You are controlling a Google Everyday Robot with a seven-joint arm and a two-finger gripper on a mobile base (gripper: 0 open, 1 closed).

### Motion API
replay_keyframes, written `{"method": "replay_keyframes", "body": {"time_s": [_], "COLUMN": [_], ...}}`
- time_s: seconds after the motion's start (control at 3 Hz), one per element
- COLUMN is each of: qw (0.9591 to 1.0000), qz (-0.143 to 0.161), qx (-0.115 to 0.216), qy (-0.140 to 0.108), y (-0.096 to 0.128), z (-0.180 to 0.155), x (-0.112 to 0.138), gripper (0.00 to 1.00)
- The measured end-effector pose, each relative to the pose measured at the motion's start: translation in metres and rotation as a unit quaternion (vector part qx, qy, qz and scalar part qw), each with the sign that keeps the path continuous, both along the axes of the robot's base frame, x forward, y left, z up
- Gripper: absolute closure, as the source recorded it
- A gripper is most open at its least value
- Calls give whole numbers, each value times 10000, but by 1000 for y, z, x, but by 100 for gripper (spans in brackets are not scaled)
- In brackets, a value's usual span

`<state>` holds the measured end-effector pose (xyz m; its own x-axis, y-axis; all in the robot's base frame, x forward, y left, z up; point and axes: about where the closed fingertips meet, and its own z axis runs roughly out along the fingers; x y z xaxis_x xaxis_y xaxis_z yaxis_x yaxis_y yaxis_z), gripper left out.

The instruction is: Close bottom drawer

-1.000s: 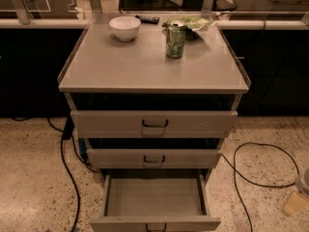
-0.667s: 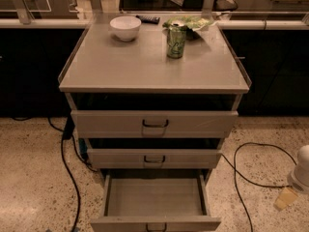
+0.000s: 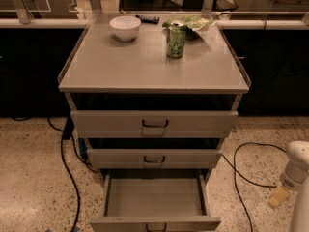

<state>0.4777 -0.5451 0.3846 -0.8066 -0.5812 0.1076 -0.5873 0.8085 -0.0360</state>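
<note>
Bottom drawer open, extended well beyond the two drawer fronts above.
Grey-beige shallow tray; dark loop handle sat front-centre. Tool hung low right, well apart; its opening could not be told.

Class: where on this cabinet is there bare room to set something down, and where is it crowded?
Bare: the front half of the cabinet top, between white bowl, green can and near edge; also the tray of the open bottom drawer. Crowded: the back edge, with bowl, can and green packet. The gripper hangs low at right, beside the cabinet.
</note>
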Motion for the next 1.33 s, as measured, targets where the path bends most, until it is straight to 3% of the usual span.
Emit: {"method": "replay_keyframes", "body": {"time_s": [0.33, 0.67, 1.0, 1.33], "qw": [10000, 9993, 9923, 9859], "qz": [4, -40, -230, 153], "qx": [-5, 84, 858, 1393], "qy": [-22, -364, -864, -917], "y": [0, -2, 12, 13], "z": [1, -3, -41, -51], "x": [1, -13, -55, -47], "gripper": [0, 0, 0, 0]}}
